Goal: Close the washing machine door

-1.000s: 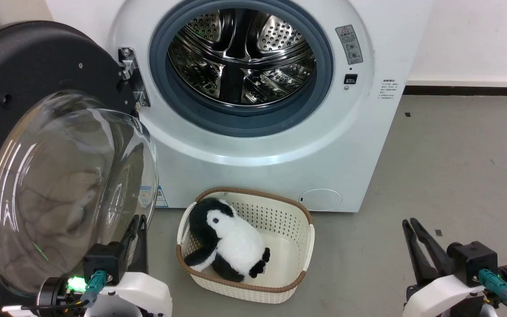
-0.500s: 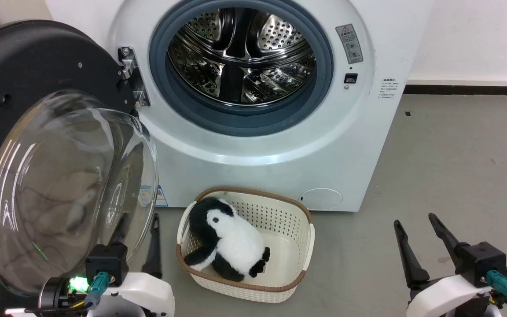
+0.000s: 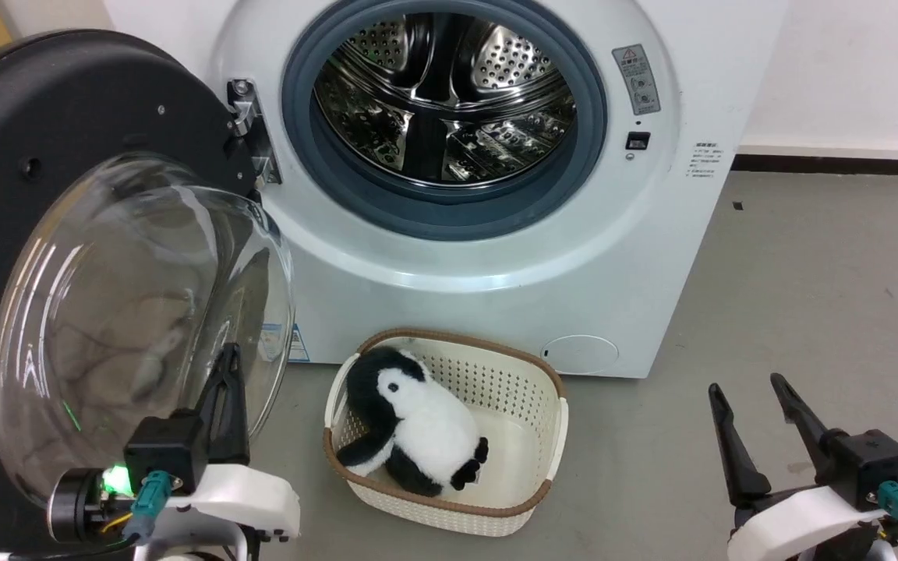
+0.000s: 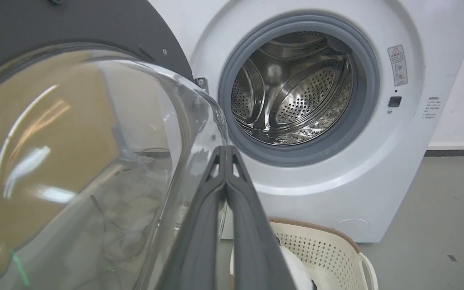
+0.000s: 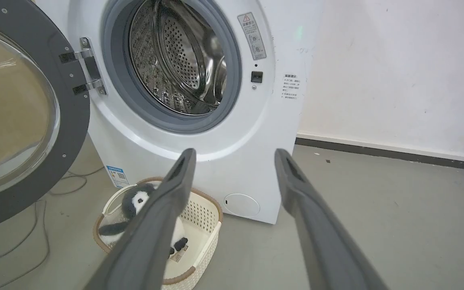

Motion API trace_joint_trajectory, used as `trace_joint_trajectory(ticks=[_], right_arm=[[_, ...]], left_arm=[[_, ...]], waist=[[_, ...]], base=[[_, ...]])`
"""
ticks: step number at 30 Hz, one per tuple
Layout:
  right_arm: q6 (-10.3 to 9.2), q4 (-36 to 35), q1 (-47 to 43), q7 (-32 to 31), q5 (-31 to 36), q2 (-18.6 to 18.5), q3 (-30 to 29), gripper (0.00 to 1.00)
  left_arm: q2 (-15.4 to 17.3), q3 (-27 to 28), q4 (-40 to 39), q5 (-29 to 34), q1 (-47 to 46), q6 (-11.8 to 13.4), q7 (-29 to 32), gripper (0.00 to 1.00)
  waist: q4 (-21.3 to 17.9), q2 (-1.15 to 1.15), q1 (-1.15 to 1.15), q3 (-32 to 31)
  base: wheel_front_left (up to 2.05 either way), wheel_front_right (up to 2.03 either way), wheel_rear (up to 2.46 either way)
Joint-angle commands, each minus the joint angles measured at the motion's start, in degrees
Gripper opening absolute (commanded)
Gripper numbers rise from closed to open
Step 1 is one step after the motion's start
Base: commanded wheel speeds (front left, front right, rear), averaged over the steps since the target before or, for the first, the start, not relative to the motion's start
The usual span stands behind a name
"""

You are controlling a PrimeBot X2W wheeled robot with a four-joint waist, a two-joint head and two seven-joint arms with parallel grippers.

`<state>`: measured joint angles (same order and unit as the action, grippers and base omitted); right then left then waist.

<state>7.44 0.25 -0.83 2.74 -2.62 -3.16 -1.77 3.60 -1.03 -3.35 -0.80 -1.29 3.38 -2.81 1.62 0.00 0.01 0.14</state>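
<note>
The washing machine door (image 3: 67, 117), a black disc with a bulging glass bowl (image 3: 137, 312), stands swung wide open at the left on its metal hinge (image 3: 250, 132). The white washing machine (image 3: 496, 257) shows its grey-rimmed steel drum (image 3: 445, 93). My left gripper (image 3: 228, 354) is shut with nothing in it, its fingers up by the lower right edge of the glass bowl. In the left wrist view the left gripper (image 4: 226, 150) points just past the glass rim (image 4: 212, 117); whether it touches, I cannot tell. My right gripper (image 3: 745, 386) is open over the floor at the lower right, and the right gripper (image 5: 235, 152) faces the machine's front.
A cream basket (image 3: 527, 374) with a plush penguin (image 3: 410, 425) stands on the floor right below the machine's opening. Grey floor (image 3: 807, 273) stretches to the right up to a white wall (image 3: 846, 70). Cables (image 5: 67, 185) lie on the floor under the door.
The left gripper opened half a second ago and has shut again, its fingers now higher against the glass. The right gripper opened and stays open. The head camera has shifted slightly.
</note>
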Motion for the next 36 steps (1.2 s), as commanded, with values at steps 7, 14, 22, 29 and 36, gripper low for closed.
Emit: trace_joint_trajectory(ticks=[7, 14, 22, 29, 36], right_arm=[[0.01, -0.26, 0.03, 1.4, -1.32, 0.08, -0.74, 1.0], [0.01, -0.16, 0.07, 2.24, -2.04, 0.09, -1.29, 1.0], [0.02, -0.16, 0.09, 3.19, -2.81, 0.11, -2.1, 1.0], [0.02, -0.16, 0.11, 4.03, -3.25, 0.13, -2.87, 1.0], [0.02, -0.13, 0.43, 4.87, -3.73, 0.14, -3.26, 1.0]], left_arm=[[0.26, 1.82, -2.75, -2.36, -3.06, -0.84, -1.32, 0.0], [-0.03, 5.2, -4.76, -4.63, -7.05, -3.23, -2.16, 0.0], [-0.42, 9.74, -6.66, -7.44, -12.17, -4.98, -3.11, 0.0], [0.11, 13.44, -7.84, -9.18, -15.89, -6.21, -3.95, 0.0], [2.02, 17.78, -7.95, -12.69, -19.01, -6.89, -4.79, 0.0]], waist=[[1.67, 0.0, -0.01, 0.16], [3.64, 0.0, -0.01, 0.49], [6.03, 0.0, -0.01, 0.88], [8.82, 0.0, -0.01, 1.43], [11.53, 0.0, -0.01, 2.03]], base=[[0.0, 0.0, 0.0], [0.0, 0.0, 0.0], [0.0, 0.0, 0.0], [0.0, 0.0, 0.0], [0.0, 0.0, 0.0]])
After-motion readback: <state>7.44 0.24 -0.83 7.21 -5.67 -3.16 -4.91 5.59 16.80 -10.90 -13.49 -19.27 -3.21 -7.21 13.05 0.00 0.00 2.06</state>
